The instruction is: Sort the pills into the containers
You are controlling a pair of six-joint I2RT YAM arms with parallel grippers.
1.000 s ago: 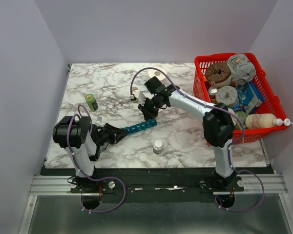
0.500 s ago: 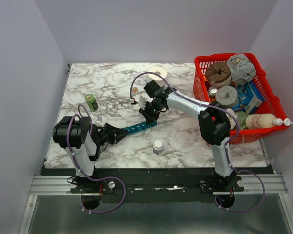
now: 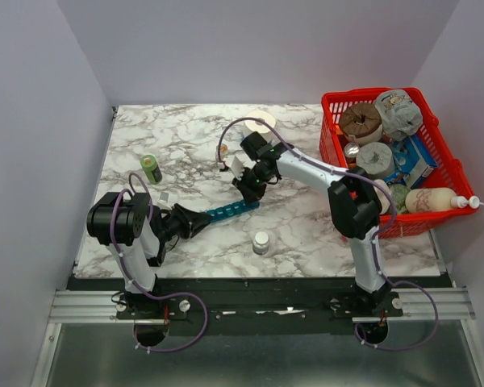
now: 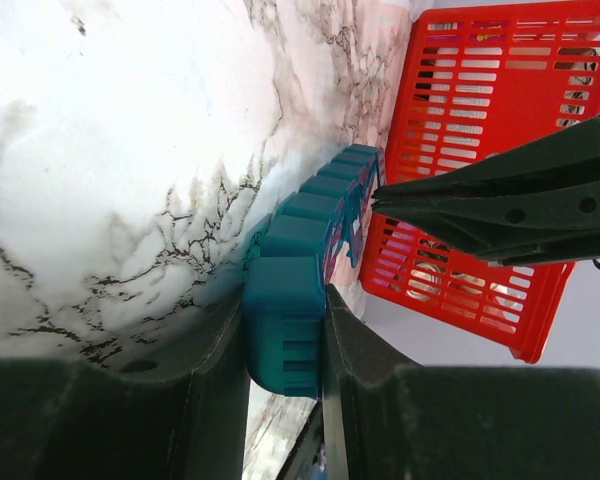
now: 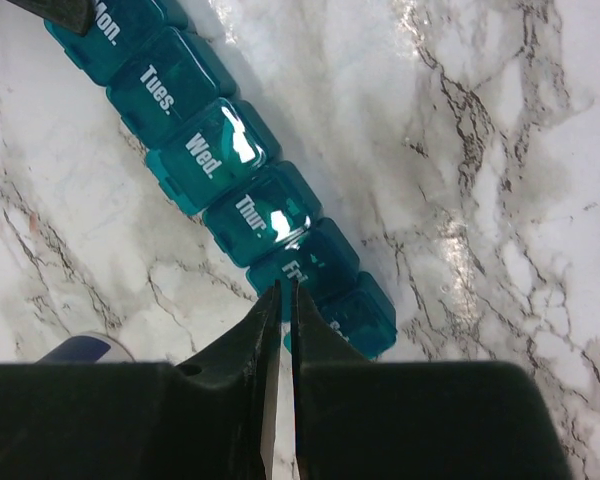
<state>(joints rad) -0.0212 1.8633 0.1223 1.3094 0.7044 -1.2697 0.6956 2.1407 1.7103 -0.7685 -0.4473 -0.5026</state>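
Pill organizer lies on the table left of centre in the top view, with its long axis running lower left to upper right. My left gripper pinches its lower-left end compartment from both sides. My right gripper is the nearer one to the far end: fingers pressed almost together, nothing seen between them, tips just over the Fri lid, one compartment short of the upper-right end. No loose pills in view, so I judge the coming move is opening a lid at that end.
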